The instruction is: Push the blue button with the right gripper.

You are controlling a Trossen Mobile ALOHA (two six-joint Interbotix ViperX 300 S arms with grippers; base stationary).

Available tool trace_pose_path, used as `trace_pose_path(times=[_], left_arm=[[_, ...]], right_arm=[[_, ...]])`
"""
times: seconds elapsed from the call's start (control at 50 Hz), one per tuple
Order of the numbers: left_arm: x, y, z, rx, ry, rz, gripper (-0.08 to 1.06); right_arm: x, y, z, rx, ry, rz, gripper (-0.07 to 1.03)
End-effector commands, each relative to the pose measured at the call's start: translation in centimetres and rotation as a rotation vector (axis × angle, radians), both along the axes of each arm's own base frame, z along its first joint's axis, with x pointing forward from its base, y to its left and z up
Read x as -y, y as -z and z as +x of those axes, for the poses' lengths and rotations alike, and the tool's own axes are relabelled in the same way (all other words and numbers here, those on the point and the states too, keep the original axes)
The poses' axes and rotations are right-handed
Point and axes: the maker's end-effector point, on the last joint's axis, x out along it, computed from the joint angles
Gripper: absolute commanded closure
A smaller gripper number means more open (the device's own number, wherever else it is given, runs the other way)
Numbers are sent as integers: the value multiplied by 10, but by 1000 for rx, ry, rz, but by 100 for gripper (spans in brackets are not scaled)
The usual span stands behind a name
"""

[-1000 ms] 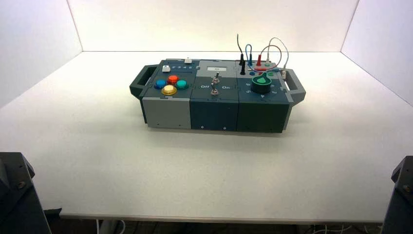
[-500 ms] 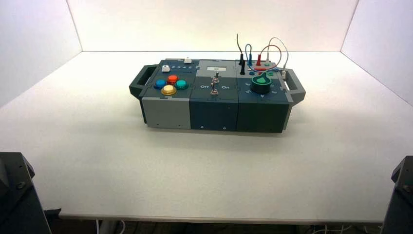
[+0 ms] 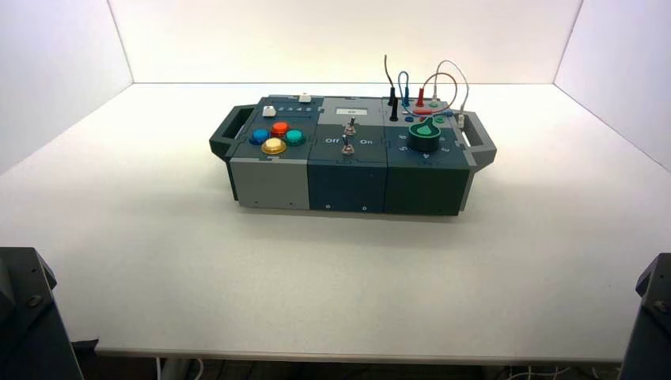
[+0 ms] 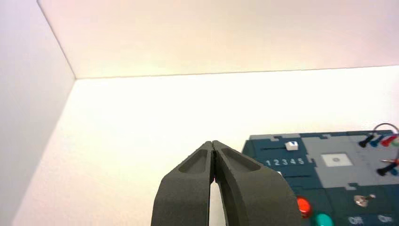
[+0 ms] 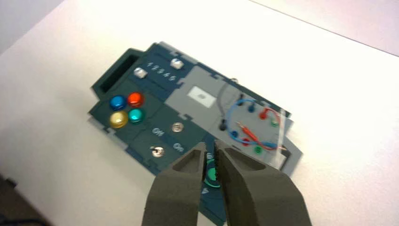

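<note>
Jaws, right gripper (image 5: 210, 143): narrow, a thin gap between the tips, nothing held; carried beyond the lower right edge of the high view, where part of the right arm (image 3: 653, 317) showed, well apart from the blue button.
Jaws, left gripper (image 4: 212, 142): closed, empty, idle beyond the lower left edge.
Box (image 3: 348, 186): one, on the worktop (image 3: 348, 285), upper middle of the frame.
Blue button (image 3: 259, 136): one, domed, upper left of the frame; leftmost of a cluster with red (image 3: 280, 127), yellow (image 3: 274, 146) and teal (image 3: 294, 137). Untouched.
Step in hand, as judged: readying, ahead of the approach.
Next move, as judged: full closing of the right jaws, a reach up and leftward across the frame, then a straight press, clear of red and yellow.
</note>
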Motion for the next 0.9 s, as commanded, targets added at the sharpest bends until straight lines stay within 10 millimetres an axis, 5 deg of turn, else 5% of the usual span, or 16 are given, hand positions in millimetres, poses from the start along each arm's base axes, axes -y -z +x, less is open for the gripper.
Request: trace_pose_path(times=[0.02, 0.34, 0.9], left_arm=[[1, -15, 6, 22, -4, -15, 101], [-29, -29, 8, 50, -112, -47, 101], [-21, -32, 2, -41, -88, -89, 101]], right_arm=[[-24, -22, 5, -4, -51, 19, 94], [-68, 2, 10, -168, -159, -63, 99], [-124, 31, 18, -256, -383, -235, 99]])
